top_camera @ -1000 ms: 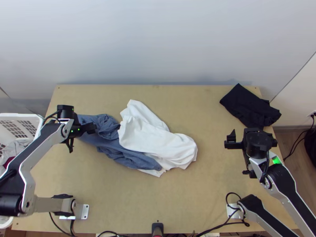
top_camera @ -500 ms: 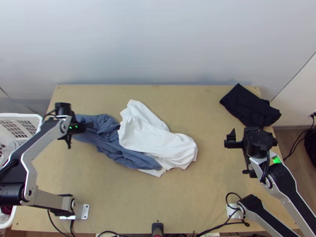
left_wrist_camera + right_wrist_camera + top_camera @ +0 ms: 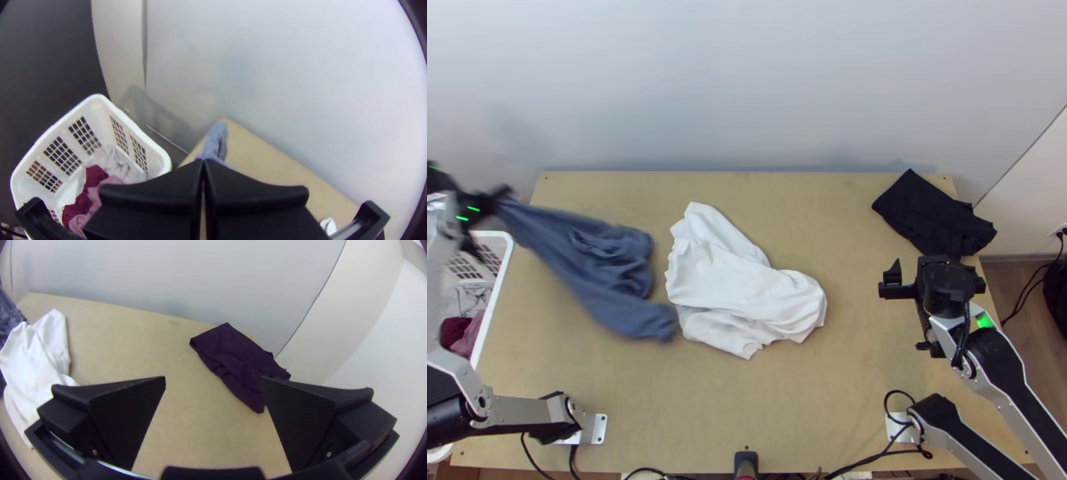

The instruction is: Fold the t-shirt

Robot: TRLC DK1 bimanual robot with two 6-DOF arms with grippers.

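My left gripper [image 3: 501, 194] is near the table's far left corner, above the basket's edge, shut on one end of the blue cloth [image 3: 599, 268]. From there the cloth trails bunched across the left of the table. In the left wrist view the fingers of the left gripper [image 3: 203, 165] meet, with blue cloth [image 3: 215, 142] beyond the tips. A white cloth [image 3: 739, 284] lies bunched mid-table, apart from the blue one. Over the table's right side my right gripper [image 3: 893, 280] stands open; in the right wrist view the right gripper [image 3: 213, 380] has nothing between its fingers.
A dark folded cloth [image 3: 931, 216] lies at the far right corner of the table [image 3: 787, 416]. At the left edge stands a white basket [image 3: 497, 280] with crumpled grey, dark red and pink cloths inside. A wall [image 3: 747, 80] rises behind the table.
My left gripper has moved left and away toward the far corner, dragging the blue cloth off the white one. The white cloth's lower part is now uncovered. The right arm has barely shifted.
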